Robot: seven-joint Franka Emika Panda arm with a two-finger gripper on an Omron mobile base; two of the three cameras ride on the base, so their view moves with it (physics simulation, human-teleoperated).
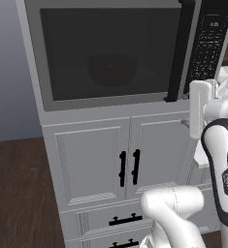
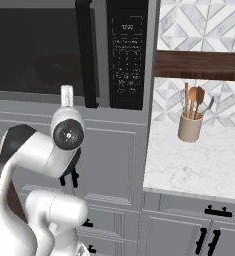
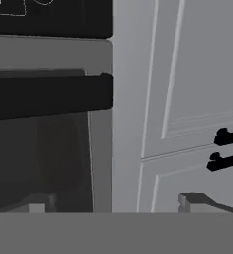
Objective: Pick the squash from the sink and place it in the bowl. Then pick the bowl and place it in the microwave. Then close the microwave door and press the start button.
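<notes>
microwave door: shut, its dark handle upright just beside the black control panel
bowl: faintly seen through the tinted window, inside the microwave
squash: too dim to tell
gripper: fingers spread wide, pinching nothing, near the door's lower handle end
cabinet doors: shut below the microwave
utensil crock: on the bench, near its back edge

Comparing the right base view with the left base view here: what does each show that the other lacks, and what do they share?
Right base view alone: a beige utensil holder to the right.

Left base view alone: grey wall left of the cabinet.

Both: the microwave door shut, its dark handle, the black control panel, grey cabinet doors below, and the white arm.
</notes>
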